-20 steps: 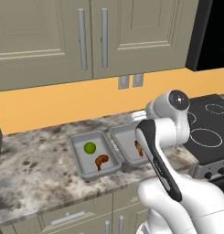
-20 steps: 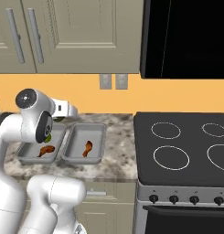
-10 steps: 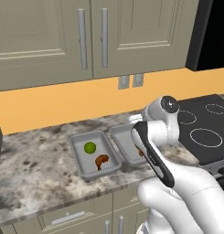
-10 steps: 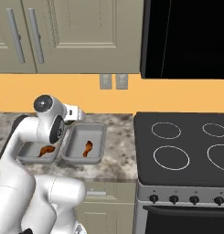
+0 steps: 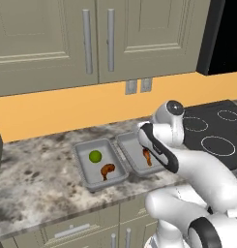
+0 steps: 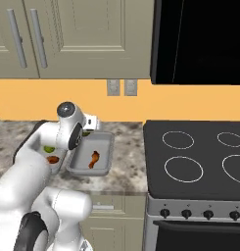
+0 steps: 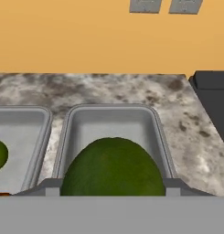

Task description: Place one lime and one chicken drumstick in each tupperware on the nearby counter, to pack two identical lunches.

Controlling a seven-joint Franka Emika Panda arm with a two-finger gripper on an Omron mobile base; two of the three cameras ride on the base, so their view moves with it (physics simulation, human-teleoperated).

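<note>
In the hand view we see a lime [image 7: 114, 167] held between the fingers of the hand [image 7: 114, 189], above the right tray [image 7: 113, 119]. The base views show what that view hides: a drumstick [image 6: 93, 159] in this tray. The left tray [image 5: 98, 164] on the counter [image 5: 33, 174] holds a second lime [image 5: 95, 156] and drumstick [image 5: 107, 170].

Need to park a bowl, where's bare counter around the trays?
Bare counter lies left of the lime tray, and between the right tray and stovetop. The trays nearly touch, with the claw crowding the right one.
</note>
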